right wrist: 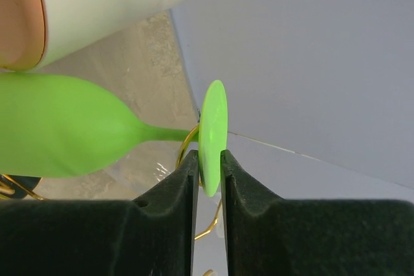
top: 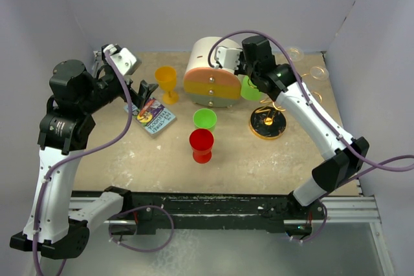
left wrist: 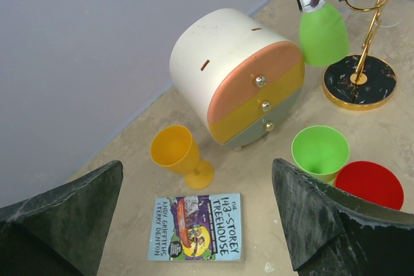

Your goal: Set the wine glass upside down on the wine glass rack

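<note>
- The wine glass looks like smooth green plastic, faintly translucent, with a soft sheen.
- The wine glass rack is shiny gold metal wire on a glossy black disc with a gold rim.
- The drawer box has a matt white shell, matt coloured fronts and polished metal knobs.
- The surface is matt beige, mottled and rough.
- The book has a glossy paper cover.
- The fingers of the right hand are matt black and finely grained.
</note>
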Motion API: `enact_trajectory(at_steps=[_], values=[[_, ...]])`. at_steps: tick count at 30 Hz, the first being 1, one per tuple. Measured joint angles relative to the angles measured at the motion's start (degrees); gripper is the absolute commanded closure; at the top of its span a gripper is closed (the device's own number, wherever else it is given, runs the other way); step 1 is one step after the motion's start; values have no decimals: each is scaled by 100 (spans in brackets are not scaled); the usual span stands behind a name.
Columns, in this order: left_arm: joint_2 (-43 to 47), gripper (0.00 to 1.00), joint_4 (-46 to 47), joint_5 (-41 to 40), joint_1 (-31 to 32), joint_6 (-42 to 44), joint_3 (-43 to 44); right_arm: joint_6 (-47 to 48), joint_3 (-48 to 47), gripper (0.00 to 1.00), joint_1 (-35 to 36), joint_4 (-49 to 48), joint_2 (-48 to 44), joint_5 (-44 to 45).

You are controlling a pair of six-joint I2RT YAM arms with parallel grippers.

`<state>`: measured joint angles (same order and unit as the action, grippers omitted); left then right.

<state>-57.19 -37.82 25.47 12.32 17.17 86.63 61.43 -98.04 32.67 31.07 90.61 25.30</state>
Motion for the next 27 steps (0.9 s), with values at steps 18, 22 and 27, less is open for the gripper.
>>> enact_trajectory(at_steps=[18, 22, 27], values=[[48, 1, 0, 9, 0, 2, -28, -334, 0, 75, 76, 140, 17, -234], [63, 1, -2, 9, 0, 13, -28, -437, 0, 74, 81, 214, 20, -295], [66, 1, -2, 9, 0, 42, -33, -610, -17, 71, 92, 284, 20, -507]])
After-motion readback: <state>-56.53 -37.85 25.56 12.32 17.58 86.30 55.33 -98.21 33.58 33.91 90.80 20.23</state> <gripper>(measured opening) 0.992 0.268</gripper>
